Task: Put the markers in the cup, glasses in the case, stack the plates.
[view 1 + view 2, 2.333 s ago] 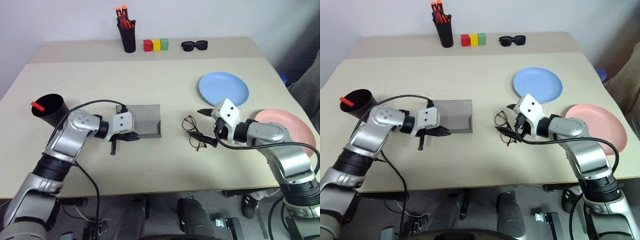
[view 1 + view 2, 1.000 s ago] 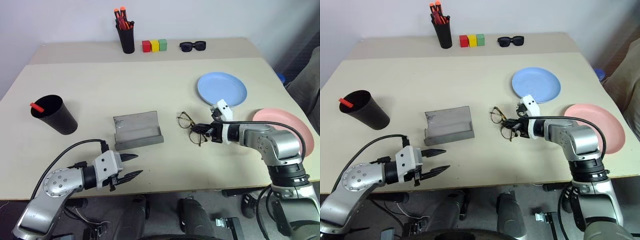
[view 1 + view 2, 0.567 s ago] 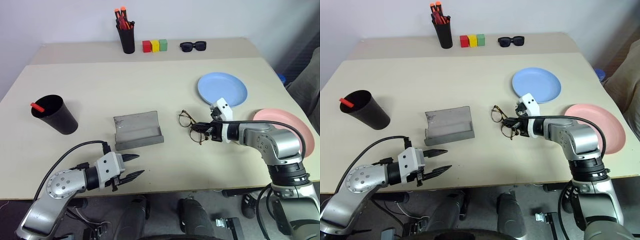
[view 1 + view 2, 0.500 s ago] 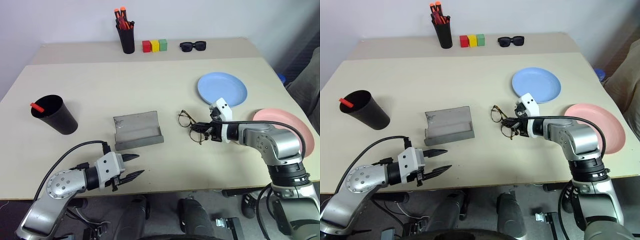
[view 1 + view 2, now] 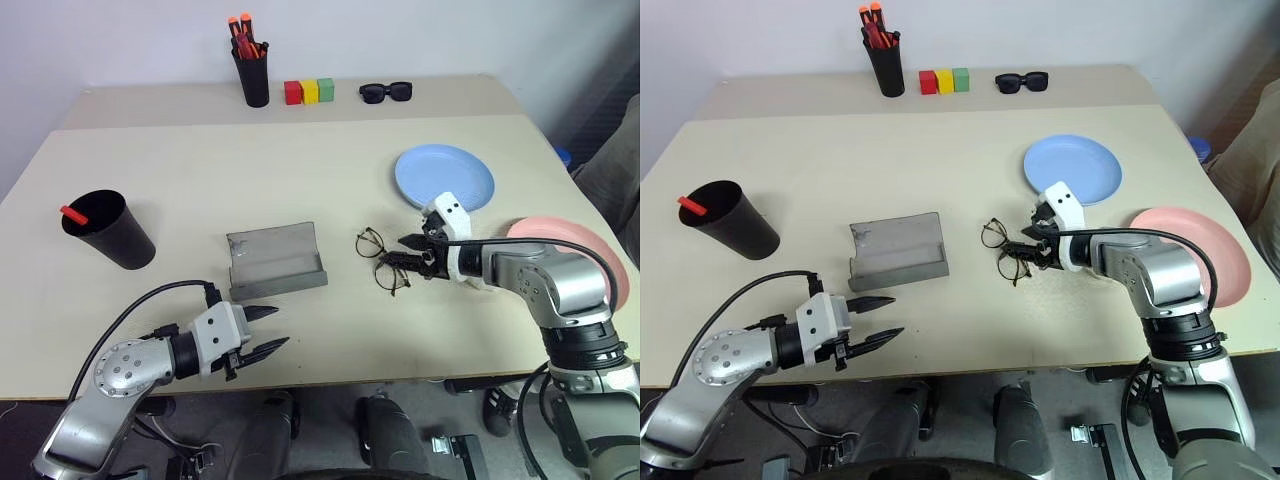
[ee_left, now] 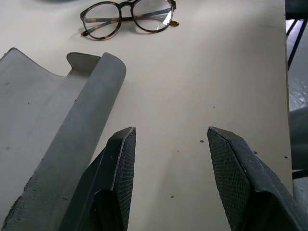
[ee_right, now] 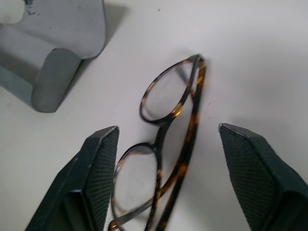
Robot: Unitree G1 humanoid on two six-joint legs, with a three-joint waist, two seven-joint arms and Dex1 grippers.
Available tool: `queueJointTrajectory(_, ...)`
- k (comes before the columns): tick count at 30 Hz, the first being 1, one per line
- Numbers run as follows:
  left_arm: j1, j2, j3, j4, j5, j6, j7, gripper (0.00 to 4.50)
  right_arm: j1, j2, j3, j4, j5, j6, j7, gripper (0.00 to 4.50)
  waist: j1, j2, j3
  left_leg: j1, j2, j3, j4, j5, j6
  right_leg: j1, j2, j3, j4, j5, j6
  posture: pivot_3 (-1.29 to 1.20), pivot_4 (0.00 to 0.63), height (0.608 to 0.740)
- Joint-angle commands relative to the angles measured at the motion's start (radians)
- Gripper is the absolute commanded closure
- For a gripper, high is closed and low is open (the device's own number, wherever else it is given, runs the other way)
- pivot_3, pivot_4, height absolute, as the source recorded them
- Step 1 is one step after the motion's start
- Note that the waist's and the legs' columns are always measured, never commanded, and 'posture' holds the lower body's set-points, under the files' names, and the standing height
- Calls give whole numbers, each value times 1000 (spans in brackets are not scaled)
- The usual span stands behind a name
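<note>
Right wrist view looks down at a slant on the glasses (image 7: 166,159), which lie folded on the beige table (image 5: 330,160) between the two spread black fingers (image 7: 96,163) of the right gripper (image 5: 412,252); the jaws stand wide open and neither pad touches the frame. From the head camera, the glasses sit just right of the grey case (image 5: 275,262), which rests open near the middle of the table with its lid behind it. The light blue plate (image 5: 444,178) lies beyond the right gripper, and the salmon pink plate (image 5: 568,258) lies near the table's right edge, partly behind the right arm; the two plates are apart, not stacked.

The left gripper (image 5: 262,333) hovers at the near edge of the table, in front of the case, its jaws parted with nothing between them; the left wrist view shows bare tabletop between the fingers (image 6: 120,163), with the case's edge just beside one of them. The wide black cup (image 5: 105,228) stands well to the left, with the red-orange end of a marker (image 5: 73,213) poking over its rim.

Along the far edge stand a black pen holder (image 5: 255,72) with orange-capped markers, three coloured blocks (image 5: 309,91) in red, yellow and green, and black sunglasses (image 5: 388,92).
</note>
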Motion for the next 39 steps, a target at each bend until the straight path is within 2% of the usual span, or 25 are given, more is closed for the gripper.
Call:
queueJointTrajectory(1,-7,-6,-9,-23,-6,-4,9,2112,-33,-5,2,-2,-5,-14,5,1039,0,0,0,0,0,0,0,0,0,0,0,0,0,0,0,0,150,740)
queueJointTrajectory(10,-8,-12,-20,-5,5,-20,9,2112,-40,15,24,36,-13,-12,6,1039,0,0,0,0,0,0,0,0,0,0,0,0,0,0,0,0,150,740)
queueJointTrajectory(13,-8,-11,-23,-4,4,-21,11,2112,-43,25,28,55,-18,-10,-1,1883,0,0,0,0,0,0,0,0,0,0,0,0,0,0,0,0,150,740)
queueJointTrajectory(17,-3,-9,-26,-10,3,-21,16,2112,-52,38,22,67,-17,-3,-7,3911,-1,0,0,0,0,0,0,0,0,0,0,0,0,0,0,0,150,740)
queueJointTrajectory(18,-2,-8,-27,-13,3,-20,17,2112,-53,40,21,67,-17,-1,-8,4307,-1,0,0,0,0,0,0,0,0,0,0,0,0,0,0,0,150,740)
queueJointTrajectory(19,-1,-7,-27,-15,3,-19,18,2112,-54,42,20,68,-16,0,-8,4420,-1,0,0,0,0,0,0,0,0,0,0,0,0,0,0,0,150,740)
queueJointTrajectory(29,0,-6,-19,-10,9,-20,30,2112,-74,23,36,3,-22,-17,6,4420,-1,0,0,0,0,0,0,0,0,0,0,0,0,0,0,0,150,740)
queueJointTrajectory(35,31,-45,91,26,-7,-40,106,2112,-155,-1,142,-124,-68,-116,75,4420,-5,1,1,0,1,0,-1,0,0,-2,1,0,0,0,0,0,150,740)
queueJointTrajectory(39,97,-78,200,69,-68,-70,113,2112,-263,84,274,-157,-132,-217,91,4420,-10,1,1,0,1,0,-2,0,0,-2,1,0,0,0,0,0,150,740)
